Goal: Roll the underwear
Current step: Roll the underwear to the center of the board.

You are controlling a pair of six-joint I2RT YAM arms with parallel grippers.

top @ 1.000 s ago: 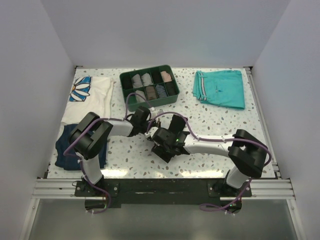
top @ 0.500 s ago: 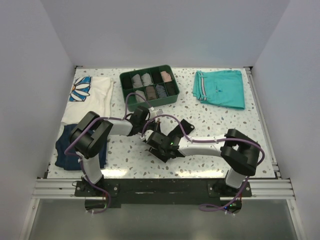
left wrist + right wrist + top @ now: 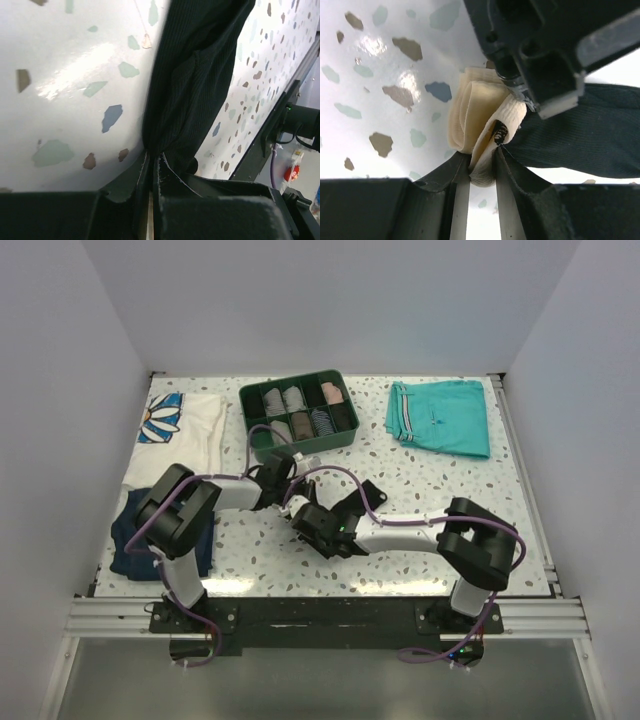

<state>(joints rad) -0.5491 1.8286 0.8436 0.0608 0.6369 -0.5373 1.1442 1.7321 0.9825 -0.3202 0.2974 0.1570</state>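
Black underwear point(image 3: 200, 90) pinched at one end on the speckled tabletop point(image 3: 450, 480).
The left gripper point(image 3: 154, 162) clamps black fabric, the right gripper point(image 3: 482, 167) the beige waistband; overhead, both wrists hide it, near the green organiser tray point(image 3: 310, 443).

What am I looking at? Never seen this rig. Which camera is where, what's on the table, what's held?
Two robot arms: left arm, right arm, bolted at the near edge. One picture looks down from above and behind; the other two come from wrist cameras. On the table: a green tray of small rolls, teal shorts, a white daisy shirt, a navy garment. The left end effector is shut on the black underwear; the right end effector pinches its beige waistband.
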